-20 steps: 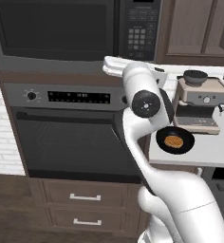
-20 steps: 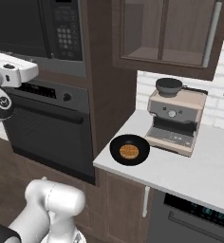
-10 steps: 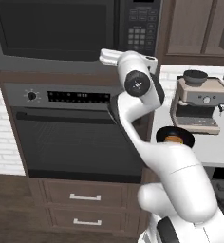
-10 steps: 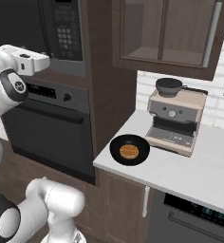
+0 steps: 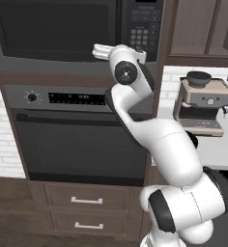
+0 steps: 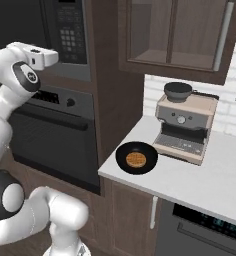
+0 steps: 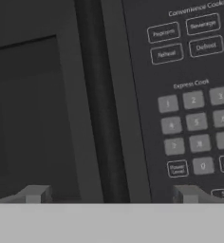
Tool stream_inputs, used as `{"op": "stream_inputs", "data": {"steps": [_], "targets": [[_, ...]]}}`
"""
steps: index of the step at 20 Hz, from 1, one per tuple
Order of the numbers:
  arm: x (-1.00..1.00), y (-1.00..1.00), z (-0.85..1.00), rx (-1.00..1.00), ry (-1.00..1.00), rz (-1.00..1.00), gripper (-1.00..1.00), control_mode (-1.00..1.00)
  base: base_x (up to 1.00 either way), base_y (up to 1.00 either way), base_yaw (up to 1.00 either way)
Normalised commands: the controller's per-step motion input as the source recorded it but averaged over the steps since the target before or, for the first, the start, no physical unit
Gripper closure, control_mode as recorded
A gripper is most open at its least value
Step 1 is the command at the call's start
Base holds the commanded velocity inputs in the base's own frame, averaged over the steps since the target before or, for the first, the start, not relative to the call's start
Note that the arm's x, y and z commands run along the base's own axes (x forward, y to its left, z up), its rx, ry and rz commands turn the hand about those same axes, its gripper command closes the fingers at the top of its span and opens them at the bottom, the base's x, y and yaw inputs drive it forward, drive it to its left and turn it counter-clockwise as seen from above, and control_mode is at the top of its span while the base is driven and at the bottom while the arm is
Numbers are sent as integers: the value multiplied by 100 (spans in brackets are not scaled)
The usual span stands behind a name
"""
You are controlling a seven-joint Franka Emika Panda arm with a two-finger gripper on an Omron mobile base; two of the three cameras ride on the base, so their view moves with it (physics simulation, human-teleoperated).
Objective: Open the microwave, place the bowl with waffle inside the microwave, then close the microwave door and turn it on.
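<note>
I have the arm (image 5: 154,135) raised with the hand up at the microwave (image 5: 77,29), level with its lower front edge. In the left base view the gripper (image 5: 100,50) points forward at the bottom of the microwave front (image 5: 53,24), just under the keypad panel (image 5: 144,26). In the right base view I see the hand's white end (image 6: 42,56) just left of the keypad panel (image 6: 70,32).

Hand view: I'm looking straight at the microwave front, close up. The door's dark glass (image 7: 23,109) is on the left, the vertical seam (image 7: 97,95) runs down the middle, and the keypad (image 7: 194,118) with the number buttons is on the right. The two fingertips (image 7: 35,193) rise at the bottom, wide apart, one below the glass and the other below the keypad, so the seam sits between them. Fingers are spread, nothing held. I can't tell whether they touch the front.

Door is closed flush.

The bowl with waffle (image 6: 136,158) sits on the counter (image 6: 205,185), near its left front corner, just beside the coffee machine (image 6: 185,127) and well apart from the gripper, lower and to the right of it. In the left base view the arm covers most of the bowl. The oven (image 5: 82,135) sits directly below the microwave.
</note>
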Motion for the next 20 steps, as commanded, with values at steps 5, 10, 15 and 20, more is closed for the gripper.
{"op": "stream_inputs", "data": {"steps": [5,10,15,20], "targets": [[66,23,0,-2,5,0,-100,-100,0,0,0],[56,1,-1,0,1,0,-100,-100,0,0,0],[56,0,-8,0,1,0,-100,-100,0,0,0],[78,0,-22,0,9,2,100,-100,0,0,0]]}}
